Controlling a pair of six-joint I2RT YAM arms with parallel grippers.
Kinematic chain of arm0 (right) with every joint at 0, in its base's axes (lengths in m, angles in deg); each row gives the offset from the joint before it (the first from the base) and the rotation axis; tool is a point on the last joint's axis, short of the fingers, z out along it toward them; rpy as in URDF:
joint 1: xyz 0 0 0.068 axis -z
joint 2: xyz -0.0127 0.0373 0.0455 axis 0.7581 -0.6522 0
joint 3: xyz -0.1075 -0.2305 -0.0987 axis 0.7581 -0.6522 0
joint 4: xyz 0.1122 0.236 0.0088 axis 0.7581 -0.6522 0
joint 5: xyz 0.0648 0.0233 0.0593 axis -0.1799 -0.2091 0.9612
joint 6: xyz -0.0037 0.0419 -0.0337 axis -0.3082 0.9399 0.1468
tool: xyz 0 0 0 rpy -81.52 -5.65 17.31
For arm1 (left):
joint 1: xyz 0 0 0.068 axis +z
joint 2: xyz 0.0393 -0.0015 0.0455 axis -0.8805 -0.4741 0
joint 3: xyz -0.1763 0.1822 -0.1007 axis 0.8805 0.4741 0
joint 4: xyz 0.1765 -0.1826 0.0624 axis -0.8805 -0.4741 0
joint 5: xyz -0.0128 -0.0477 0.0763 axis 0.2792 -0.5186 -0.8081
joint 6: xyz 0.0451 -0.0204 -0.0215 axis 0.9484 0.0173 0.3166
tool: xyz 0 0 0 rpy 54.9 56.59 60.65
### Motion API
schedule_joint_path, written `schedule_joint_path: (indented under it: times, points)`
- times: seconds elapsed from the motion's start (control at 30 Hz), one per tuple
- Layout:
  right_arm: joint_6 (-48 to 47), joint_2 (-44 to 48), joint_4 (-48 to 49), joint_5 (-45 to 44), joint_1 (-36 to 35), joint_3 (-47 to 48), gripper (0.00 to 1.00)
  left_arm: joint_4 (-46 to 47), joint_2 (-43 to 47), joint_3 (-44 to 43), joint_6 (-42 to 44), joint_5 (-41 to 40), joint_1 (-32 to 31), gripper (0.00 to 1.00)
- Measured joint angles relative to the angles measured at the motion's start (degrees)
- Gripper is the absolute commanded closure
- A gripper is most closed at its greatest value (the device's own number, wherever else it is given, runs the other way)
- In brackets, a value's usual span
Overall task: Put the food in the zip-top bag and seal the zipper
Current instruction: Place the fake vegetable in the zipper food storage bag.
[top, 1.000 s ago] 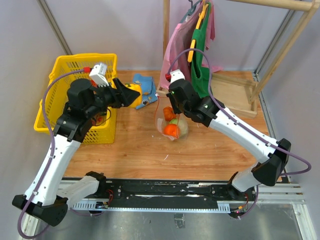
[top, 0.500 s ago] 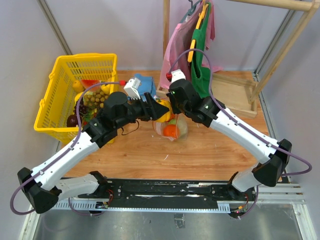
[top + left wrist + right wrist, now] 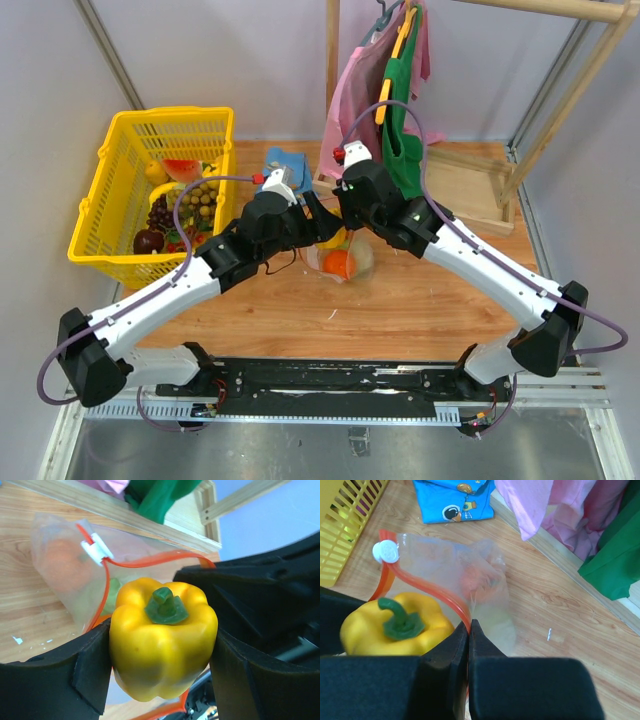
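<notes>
Moved since a second ago: the left arm has swung right, away from the yellow plastic basket (image 3: 118, 165) at the far left, and now meets the right arm mid-table; the right arm has kept its place.
Left pincer (image 3: 162, 652): clamped on a glossy yellow toy bell pepper (image 3: 161, 645) with a green stem, one black finger on each flank.
Right pincer (image 3: 469, 626): pressed together on the rim of the clear thin plastic zip-top bag (image 3: 482, 587), pinching it at the thin red plastic zipper strip (image 3: 427, 586) and holding the mouth up.
Pepper against bag: it sits at the mouth with the red strip curving round it. Whether it has passed the rim cannot be told.
Slider: the small white plastic slider (image 3: 385, 551) sits at one end of the strip, out of the pepper's way.
Bag contents: a round orange toy fruit (image 3: 340, 263) and a pale green piece (image 3: 114, 590) lie low inside.
Doing it well: judged from here, push the pepper down past the red strip before letting go, while the right pincer keeps the rim taut.
Risk: the film looks flimsy, so an early release may tip the pepper onto the wooden table (image 3: 270, 300).
Left to do: dark purple toy grapes (image 3: 160, 213) and other pieces wait in the basket, and the zipper is unsealed.
</notes>
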Motion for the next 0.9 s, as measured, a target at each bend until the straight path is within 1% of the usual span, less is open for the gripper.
schedule_joint_path:
  times: [0.27,0.5,0.6,0.7,0.8,0.9]
  points:
    - [0.2,0.0,1.0,3.3,0.0,-0.5,0.99,-1.1,-2.6,0.0,-1.9,-8.9,-0.2,0.53]
    - [0.8,0.0,1.5,4.8,0.0,-0.8,0.99,1.4,-4.7,0.4,-2.1,-12.5,-0.2,0.39]
    - [1.4,0.0,1.8,5.3,0.0,-1.1,0.99,2.5,-5.8,0.8,-2.1,-13.2,-0.3,0.27]
    - [1.7,0.0,1.9,5.4,0.0,-1.3,0.99,2.8,-6.2,0.9,-1.7,-13.5,-0.4,0.18]
    - [1.8,0.5,1.9,5.2,0.0,-1.5,0.99,2.9,-6.2,0.9,-0.9,-13.7,-0.5,0.12]
    - [1.8,0.8,1.9,5.0,0.0,-1.6,0.99,2.9,-6.2,0.9,-0.1,-13.7,-0.6,0.11]
